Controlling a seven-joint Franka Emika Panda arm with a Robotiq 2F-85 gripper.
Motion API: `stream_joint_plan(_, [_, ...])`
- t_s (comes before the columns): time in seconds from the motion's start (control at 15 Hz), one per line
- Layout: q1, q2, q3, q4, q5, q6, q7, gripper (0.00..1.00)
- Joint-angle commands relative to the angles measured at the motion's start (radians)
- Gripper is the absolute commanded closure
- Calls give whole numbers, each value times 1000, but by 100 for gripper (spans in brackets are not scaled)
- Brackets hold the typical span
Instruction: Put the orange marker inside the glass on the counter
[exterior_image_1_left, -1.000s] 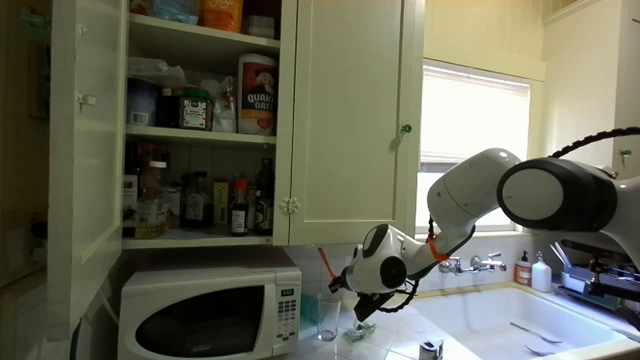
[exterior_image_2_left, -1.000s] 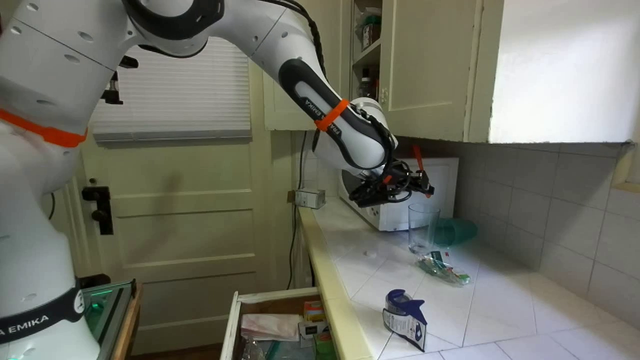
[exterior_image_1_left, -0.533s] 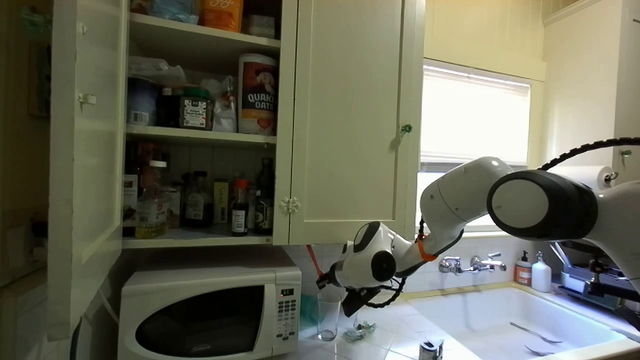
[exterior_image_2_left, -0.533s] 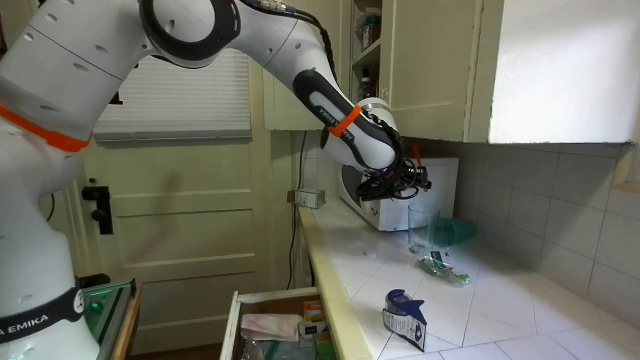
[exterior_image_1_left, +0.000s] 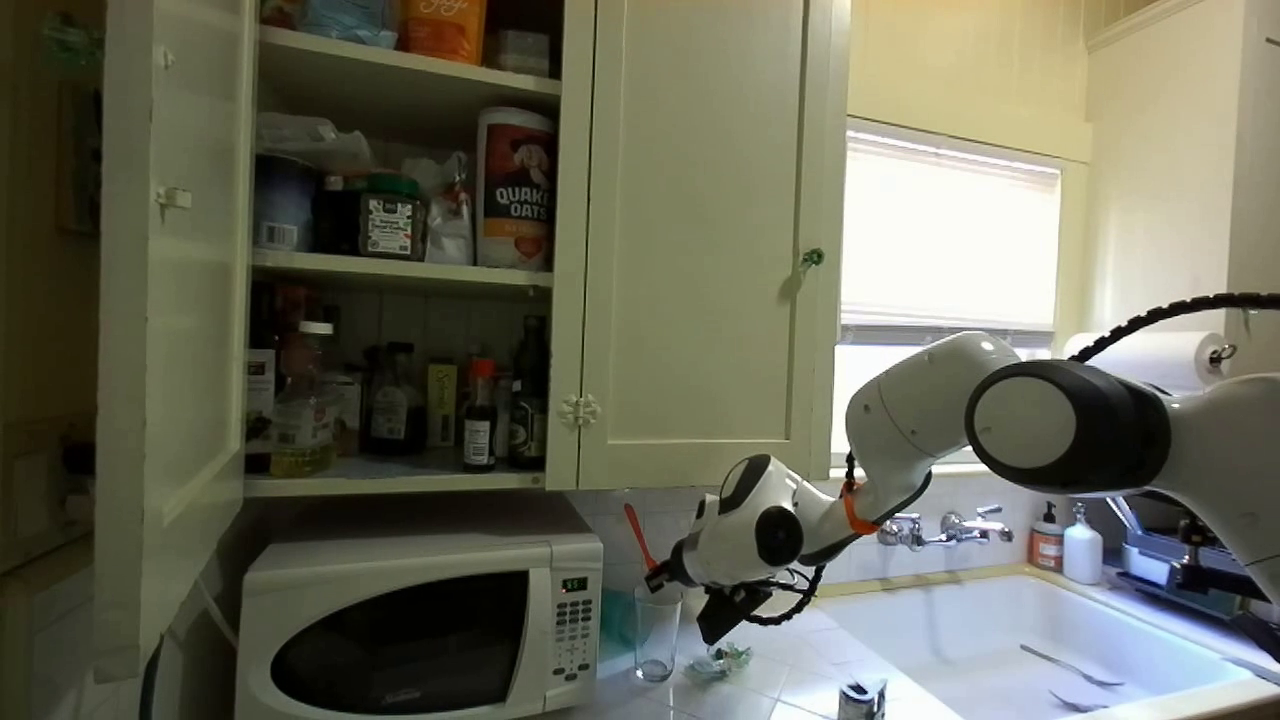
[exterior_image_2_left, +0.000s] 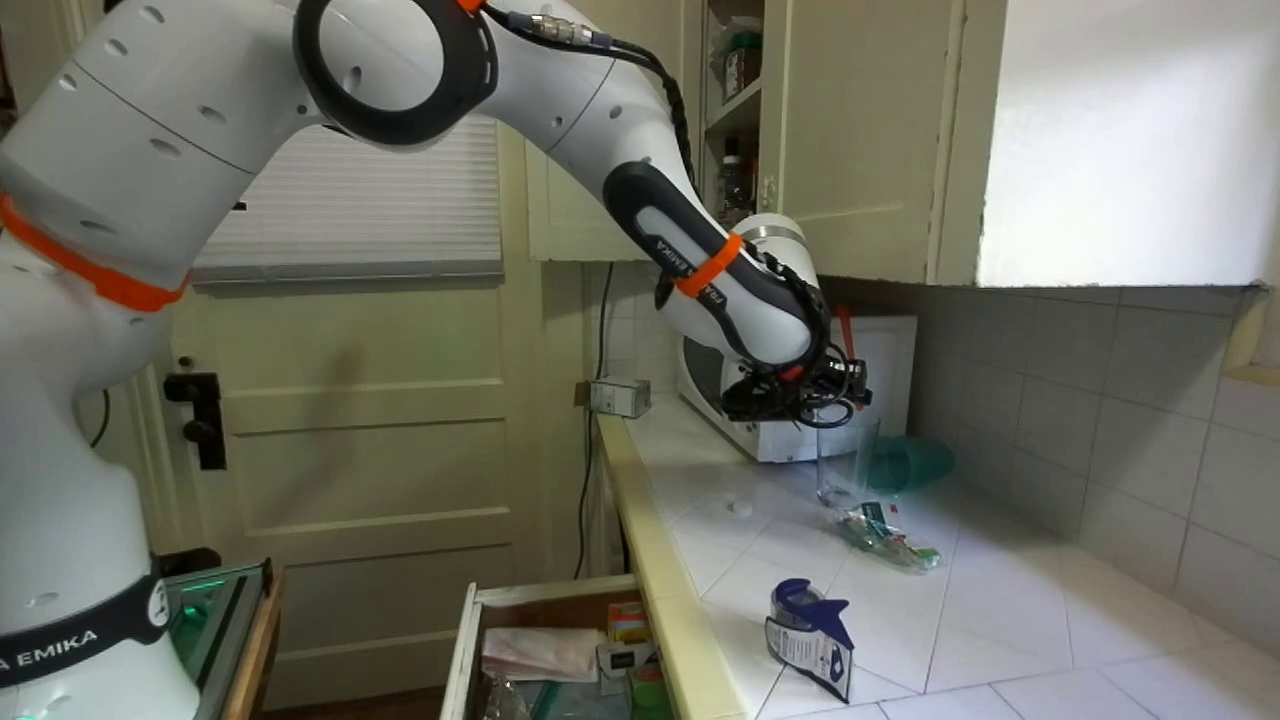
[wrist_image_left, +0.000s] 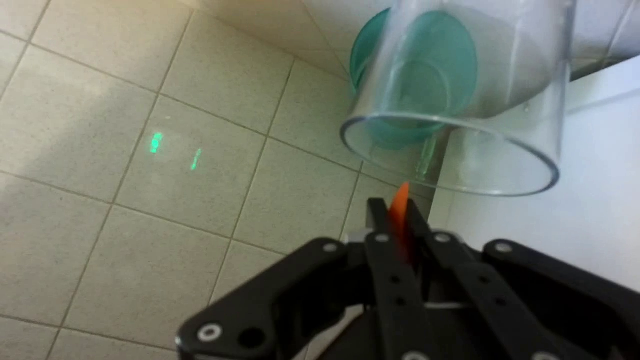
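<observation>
The orange marker (exterior_image_1_left: 638, 535) is a thin stick pointing up and tilted; it also shows in an exterior view (exterior_image_2_left: 847, 332). My gripper (exterior_image_1_left: 657, 577) is shut on it, close above the glass. In the wrist view the marker's orange end (wrist_image_left: 400, 200) pokes just past the fingertips (wrist_image_left: 396, 220). The clear glass (exterior_image_1_left: 656, 640) stands upright on the counter beside the microwave, and it also shows in an exterior view (exterior_image_2_left: 843, 465). In the wrist view the glass (wrist_image_left: 480, 90) has its open rim toward the gripper; the marker end lies outside the rim in the picture.
A white microwave (exterior_image_1_left: 400, 620) stands beside the glass. A teal cup (exterior_image_2_left: 912, 463) lies behind it, with a plastic packet (exterior_image_2_left: 885, 538) in front. A blue-and-white pouch (exterior_image_2_left: 812, 645) is on the counter. A cabinet (exterior_image_1_left: 700, 250) hangs above; the sink (exterior_image_1_left: 940, 610) is at one side.
Over the last second the gripper, with the marker, first moved toward the microwave, then came slightly back and lower, above the glass. The glass has not moved.
</observation>
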Motion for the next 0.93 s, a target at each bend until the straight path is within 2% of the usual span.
stream_joint_plan(0.0, [-30,40,26,48,-3,92,-31,65])
stream_joint_plan(0.33, [-42,46,35,56,-3,152,-50,29])
stream_joint_plan(0.6, [-44,31,28,35,-3,157,-43,0])
stream_joint_plan(0.67, [-45,21,27,23,-3,147,-37,0])
stream_joint_plan(0.87, [-101,-32,81,-38,-3,101,-16,0])
